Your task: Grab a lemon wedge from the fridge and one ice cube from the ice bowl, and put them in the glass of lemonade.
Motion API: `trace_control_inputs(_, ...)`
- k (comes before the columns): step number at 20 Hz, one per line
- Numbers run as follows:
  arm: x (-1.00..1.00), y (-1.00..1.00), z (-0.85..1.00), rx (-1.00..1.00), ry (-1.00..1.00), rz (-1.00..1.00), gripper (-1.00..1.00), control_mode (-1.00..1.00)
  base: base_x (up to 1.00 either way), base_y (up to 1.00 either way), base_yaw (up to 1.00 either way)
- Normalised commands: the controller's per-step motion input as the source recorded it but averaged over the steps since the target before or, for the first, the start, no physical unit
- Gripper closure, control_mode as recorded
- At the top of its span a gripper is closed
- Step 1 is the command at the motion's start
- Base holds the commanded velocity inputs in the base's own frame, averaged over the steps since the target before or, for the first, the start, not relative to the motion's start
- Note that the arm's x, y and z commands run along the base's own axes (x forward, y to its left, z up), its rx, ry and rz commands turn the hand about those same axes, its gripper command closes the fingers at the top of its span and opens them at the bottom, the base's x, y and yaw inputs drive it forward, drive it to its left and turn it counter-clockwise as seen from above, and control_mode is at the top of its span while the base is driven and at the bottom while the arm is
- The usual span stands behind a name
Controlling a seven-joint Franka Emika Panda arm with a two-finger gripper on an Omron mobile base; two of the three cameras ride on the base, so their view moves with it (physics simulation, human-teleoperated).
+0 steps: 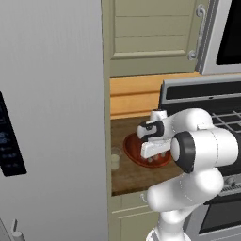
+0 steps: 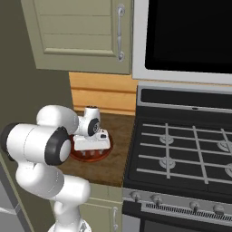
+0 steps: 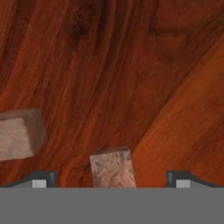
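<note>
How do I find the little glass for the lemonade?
Find the tall grey fridge, then look at the narrow wooden counter beside it. The glass stands right against the fridge's side, pale and see-through, far smaller than the reddish-brown bowl next to it.

Bowl and glass on the bench between fridge and stove

We see the round reddish-brown glossy ice bowl (image 1: 133, 151) on the wooden bench (image 1: 127, 176), the small pale translucent glass (image 1: 115, 158) just left of it, the tall grey steel fridge (image 1: 52, 117) further left, the black gas stove (image 2: 181, 149) right.
</note>
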Motion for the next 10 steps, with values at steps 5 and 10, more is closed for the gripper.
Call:
trace_control_inputs(5, 0.00, 0.00, -0.05, 0.00, 0.00, 0.00, -1.00, -1.00, 0.00, 0.00, 0.00)
trace_control_inputs(10, 0.04, 0.00, 0.00, 0.00, 0.00, 0.00, -1.00, -1.00, 0.00, 0.00, 0.00)
